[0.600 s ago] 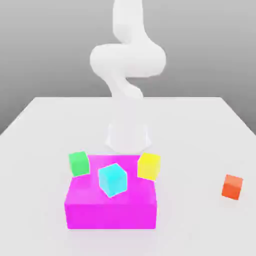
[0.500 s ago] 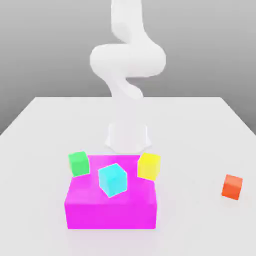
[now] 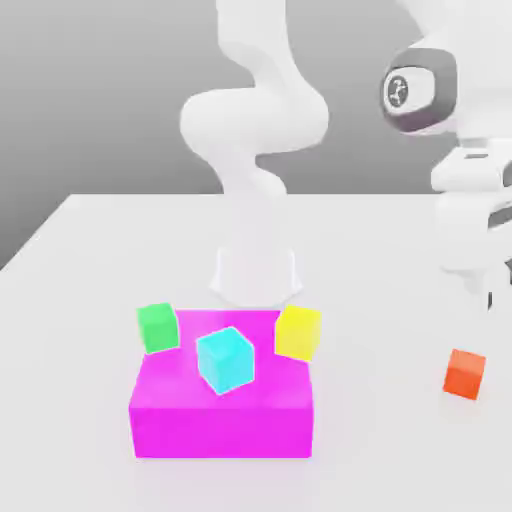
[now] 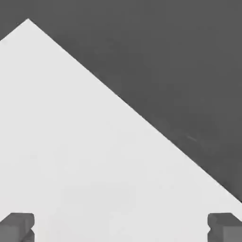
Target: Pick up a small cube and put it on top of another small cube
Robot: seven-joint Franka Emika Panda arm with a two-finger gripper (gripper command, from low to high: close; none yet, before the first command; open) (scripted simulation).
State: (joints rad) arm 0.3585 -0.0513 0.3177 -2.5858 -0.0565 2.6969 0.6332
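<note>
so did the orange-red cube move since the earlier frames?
No. In the exterior view the small orange-red cube sits at the same spot on the table, same gap to the magenta block. The gripper is open, holding nothing.

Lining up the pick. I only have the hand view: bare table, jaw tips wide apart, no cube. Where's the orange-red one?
Observer: The orange-red cube sits alone on the table, at the exterior view's right.
Operator: Jaws near it?
Observer: They hang above it in the exterior view, with a clear gap, touching nothing.
Operator: Stack targets?
Observer: A cyan cube rests on the magenta block, toward the exterior view's left. A green cube and a yellow cube are at that block's far corners.
</note>
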